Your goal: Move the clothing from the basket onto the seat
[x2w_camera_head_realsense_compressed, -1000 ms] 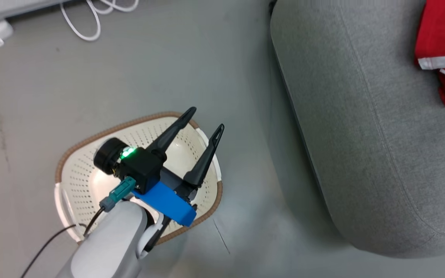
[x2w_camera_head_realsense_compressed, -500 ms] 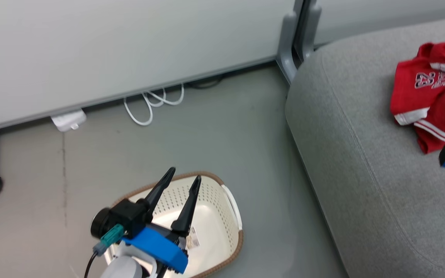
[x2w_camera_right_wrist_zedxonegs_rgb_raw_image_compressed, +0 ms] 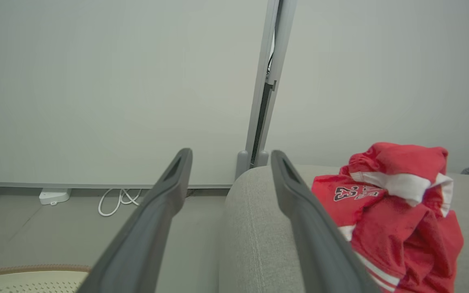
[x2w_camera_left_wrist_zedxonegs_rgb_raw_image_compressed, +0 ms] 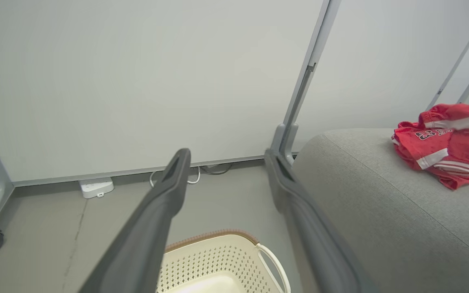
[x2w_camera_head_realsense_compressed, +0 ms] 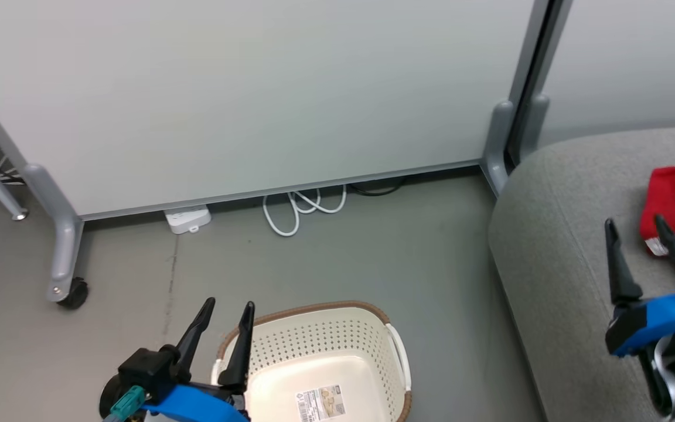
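Head view: the left gripper (x2w_camera_head_realsense_compressed: pixel 229 305) hangs empty, fingers fully parted, by the left rim of the laundry basket (x2w_camera_head_realsense_compressed: pixel 314 308). The right gripper (x2w_camera_head_realsense_compressed: pixel 634 223), spread as wide and also empty, hovers over the grey sofa cushion (x2w_camera_head_realsense_compressed: pixel 548 246), near the red clothing (x2w_camera_head_realsense_compressed: pixel 674 202) lying on it. Left wrist view: fingers apart, nothing between them. Right wrist view: the same. Since half a second ago the head camera has tilted upward, and both right fingers have come into frame.
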### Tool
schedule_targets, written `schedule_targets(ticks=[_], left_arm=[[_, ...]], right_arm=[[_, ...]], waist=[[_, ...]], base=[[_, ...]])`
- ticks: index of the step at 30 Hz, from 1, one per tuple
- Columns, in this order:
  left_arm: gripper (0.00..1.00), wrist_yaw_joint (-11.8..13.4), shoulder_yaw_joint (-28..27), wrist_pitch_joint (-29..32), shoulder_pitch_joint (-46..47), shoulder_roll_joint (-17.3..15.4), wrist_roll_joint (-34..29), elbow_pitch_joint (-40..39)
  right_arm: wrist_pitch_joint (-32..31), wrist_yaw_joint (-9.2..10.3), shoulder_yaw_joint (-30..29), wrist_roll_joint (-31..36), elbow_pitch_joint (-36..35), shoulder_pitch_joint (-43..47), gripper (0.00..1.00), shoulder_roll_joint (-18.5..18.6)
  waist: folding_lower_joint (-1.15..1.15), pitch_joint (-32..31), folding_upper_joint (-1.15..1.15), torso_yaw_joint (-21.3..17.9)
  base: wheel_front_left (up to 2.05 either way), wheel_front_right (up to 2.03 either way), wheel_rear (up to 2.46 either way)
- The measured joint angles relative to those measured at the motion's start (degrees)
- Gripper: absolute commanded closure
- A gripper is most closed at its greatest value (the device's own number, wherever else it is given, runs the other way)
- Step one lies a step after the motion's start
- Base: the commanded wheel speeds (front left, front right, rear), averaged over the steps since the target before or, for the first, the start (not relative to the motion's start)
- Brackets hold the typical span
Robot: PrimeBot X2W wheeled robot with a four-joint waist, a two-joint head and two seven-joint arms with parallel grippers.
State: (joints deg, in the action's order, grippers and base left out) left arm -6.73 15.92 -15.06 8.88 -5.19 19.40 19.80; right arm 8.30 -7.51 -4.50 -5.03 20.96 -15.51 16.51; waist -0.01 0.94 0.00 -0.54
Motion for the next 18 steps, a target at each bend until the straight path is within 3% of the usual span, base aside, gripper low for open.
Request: schedule_targets(ticks=[8, 18], left_arm=[[0.0, -0.09, -4.6, 0.0, -2.02, 0.29, -0.81, 0.02], [0.0, -0.48, -7.16, 0.0, -2.94, 0.68, -1.7, 0.68]], right_arm=[[-3.63, 0.0, -0.21, 2.4, -13.4, 11.03, 0.0, -6.65], [-4.63, 0.0, 0.68, 4.63, -18.63, 17.86, 0.0, -11.81]], waist=[[0.0, -1.58, 0.0, 3.02], [0.01, -2.22, 0.0, 4.19]], base=[[0.0, 0.0, 0.0], [0.0, 0.0, 0.0]])
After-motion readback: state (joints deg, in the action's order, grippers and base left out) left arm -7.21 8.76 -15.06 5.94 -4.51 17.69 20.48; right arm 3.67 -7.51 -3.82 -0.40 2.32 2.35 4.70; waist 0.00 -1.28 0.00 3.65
